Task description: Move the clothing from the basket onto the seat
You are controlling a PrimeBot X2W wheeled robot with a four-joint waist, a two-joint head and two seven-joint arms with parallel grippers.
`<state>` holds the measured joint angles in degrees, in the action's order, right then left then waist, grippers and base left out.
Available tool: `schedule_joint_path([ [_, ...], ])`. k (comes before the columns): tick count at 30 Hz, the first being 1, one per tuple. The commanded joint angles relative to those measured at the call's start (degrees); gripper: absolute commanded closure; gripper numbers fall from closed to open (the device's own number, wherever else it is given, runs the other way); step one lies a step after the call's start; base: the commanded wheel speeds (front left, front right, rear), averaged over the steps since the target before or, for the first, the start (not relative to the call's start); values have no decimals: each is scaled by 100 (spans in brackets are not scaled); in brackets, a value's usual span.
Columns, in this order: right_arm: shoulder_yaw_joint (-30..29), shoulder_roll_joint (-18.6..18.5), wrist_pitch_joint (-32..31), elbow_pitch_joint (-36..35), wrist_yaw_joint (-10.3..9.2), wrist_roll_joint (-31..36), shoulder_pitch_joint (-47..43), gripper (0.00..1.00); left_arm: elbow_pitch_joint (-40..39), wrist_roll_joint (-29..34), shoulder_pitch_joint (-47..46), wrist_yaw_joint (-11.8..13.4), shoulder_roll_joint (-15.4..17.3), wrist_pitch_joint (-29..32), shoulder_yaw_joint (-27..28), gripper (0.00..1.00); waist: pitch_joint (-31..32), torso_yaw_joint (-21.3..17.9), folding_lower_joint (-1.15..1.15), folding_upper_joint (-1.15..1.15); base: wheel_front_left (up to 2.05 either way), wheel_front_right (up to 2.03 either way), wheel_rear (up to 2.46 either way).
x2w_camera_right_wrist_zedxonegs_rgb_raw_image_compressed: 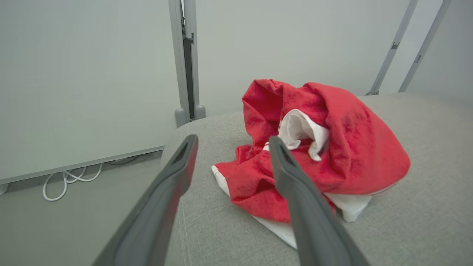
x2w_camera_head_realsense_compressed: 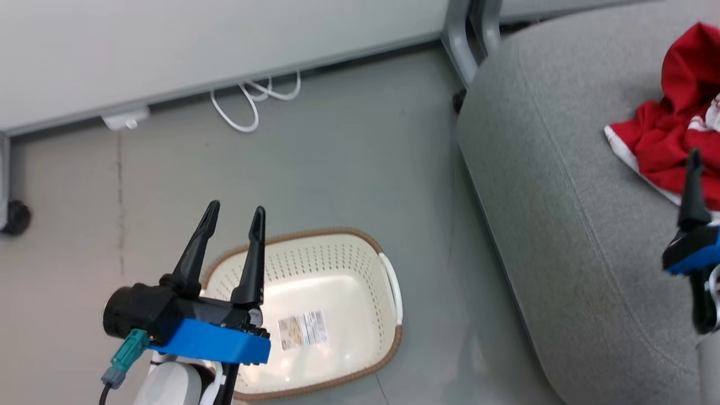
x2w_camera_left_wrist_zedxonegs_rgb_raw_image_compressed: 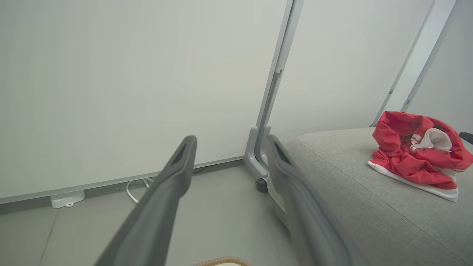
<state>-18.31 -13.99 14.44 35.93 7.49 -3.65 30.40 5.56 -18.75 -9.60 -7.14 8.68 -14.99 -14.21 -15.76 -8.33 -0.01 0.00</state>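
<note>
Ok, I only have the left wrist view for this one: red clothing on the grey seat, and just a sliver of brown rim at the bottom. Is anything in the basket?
Observer: No. The head view shows the basket holding nothing but a label on its floor.
Operator: What is the right gripper doing?
Observer: The right gripper is open and empty over the seat. Its fingers point at the red clothing. I cannot tell whether they touch it.
Operator: And where does the left gripper sit?
Observer: In the head view the left gripper hangs open and empty by the basket's left rim.
</note>
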Motion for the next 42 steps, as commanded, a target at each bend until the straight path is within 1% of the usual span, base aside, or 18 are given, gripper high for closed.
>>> schedule_joint_path([
  [1,86,126,-61,-287,1,-85,-347,0,52,-58,109,-47,-52,-29,94,0,440,201,1,0,0,0,0],
  [8,364,549,-293,-1387,1,-192,-1250,0,271,-234,382,-52,-99,-28,301,0,877,421,1,0,0,0,0],
  [12,478,838,-459,-2024,1,-128,-1703,0,424,-294,523,-46,-38,-28,422,0,1049,526,1,0,0,0,0],
  [16,610,1020,-580,-2500,1,-146,-2053,0,620,-342,596,-37,-4,-28,586,0,1137,624,1,0,0,0,0],
  [19,692,1083,-585,-2753,1,-202,-2281,0,814,-365,569,-37,12,-28,669,0,1167,744,1,0,0,0,0],
  [23,856,1109,-589,-2899,1,-263,-2533,0,1090,-368,531,-38,20,-28,795,0,1218,862,1,0,0,0,0],
  [28,1104,1110,-558,-2850,1,-443,-2714,0,1274,-328,529,-38,27,-28,881,0,1255,941,1,0,0,0,0],
  [35,1334,1111,-574,-2782,1,-499,-2756,0,1321,-282,585,-38,-9,-28,885,0,1301,965,1,0,0,0,0],
  [42,1430,1111,-563,-2702,1,-446,-2715,0,1301,-235,582,-38,-9,-28,767,0,1271,945,1,0,0,0,0],
])
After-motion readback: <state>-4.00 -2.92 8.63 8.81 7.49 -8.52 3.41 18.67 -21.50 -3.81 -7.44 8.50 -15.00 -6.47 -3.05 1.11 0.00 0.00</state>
